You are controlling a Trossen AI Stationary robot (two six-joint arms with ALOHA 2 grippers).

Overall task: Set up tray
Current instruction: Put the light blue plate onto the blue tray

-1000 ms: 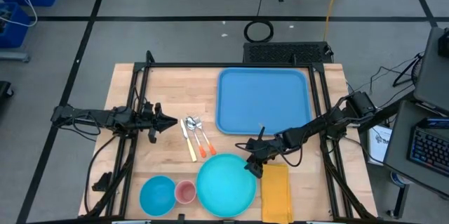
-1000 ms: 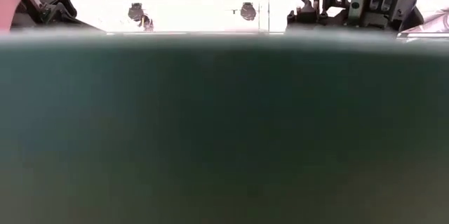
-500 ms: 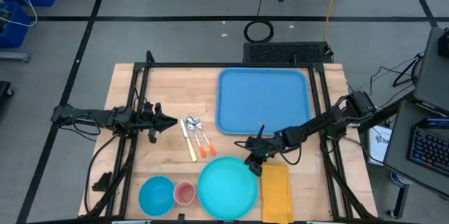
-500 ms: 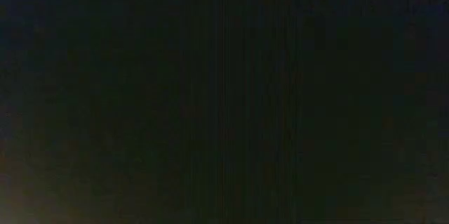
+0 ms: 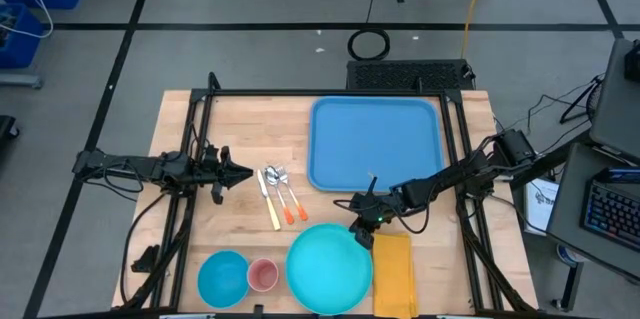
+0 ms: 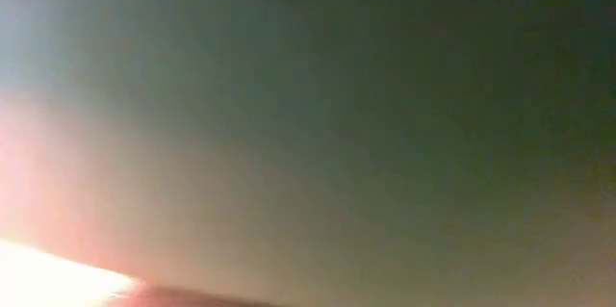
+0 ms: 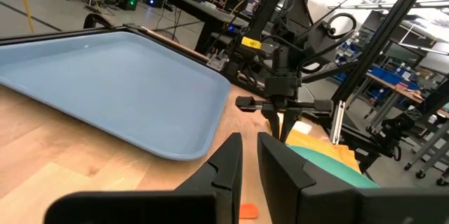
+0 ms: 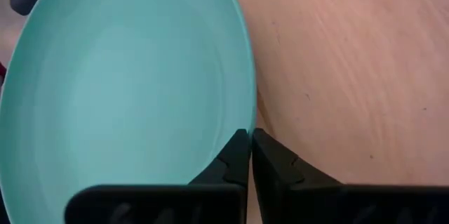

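The blue tray (image 5: 375, 144) lies flat on the far half of the table. It also shows in the left wrist view (image 7: 105, 90). A round turquoise plate (image 5: 325, 269) sits at the near edge and fills the low view. My right gripper (image 5: 362, 227) reaches slanting down from the right and is shut on the plate's far right rim. My left gripper (image 5: 245, 172) hovers level at the table's left with nothing between its fingers, which stand nearly together (image 7: 249, 157). My right gripper pinches the plate's rim (image 8: 247, 122) at its far right. One finger is over the plate's inner side and the other outside it. The fingers come slanting down from the far right, across the rim. The rest of the plate stays low at the table's near edge.
A knife and a spoon and fork with orange handles (image 5: 278, 197) lie left of the tray. A blue bowl (image 5: 223, 277) and a pink cup (image 5: 263, 275) stand at the near left. A folded yellow napkin (image 5: 393, 269) lies right of the plate. A black frame (image 5: 200, 159) borders the table.
My right gripper has shut on the plate's far right rim without changing place. The plate has shifted a little toward the table's right and near edge. It now covers the whole low view, where a strip of room showed above its rim before.
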